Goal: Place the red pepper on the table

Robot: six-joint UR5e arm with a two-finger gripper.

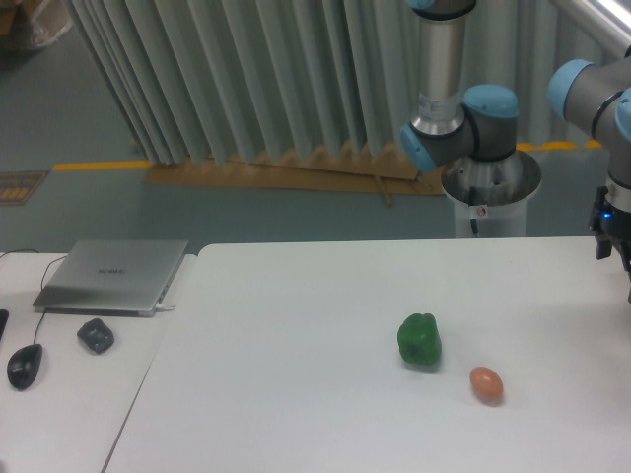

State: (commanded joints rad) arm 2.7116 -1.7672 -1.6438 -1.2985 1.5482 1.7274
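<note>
Two things lie on the bench (296, 325), down and to the left of the tool (613, 235): a green pepper (420, 341) and, just beside it on the nearer side toward the tool, a small orange-brown egg shape (486, 384). Only part of the tool shows, cut by the right edge above the bench's far corner, so its jaws' state cannot be told. No red pepper is visible. A laptop (113, 276) and mouse (25, 366) sit on a desk (69, 414) far left.
</note>
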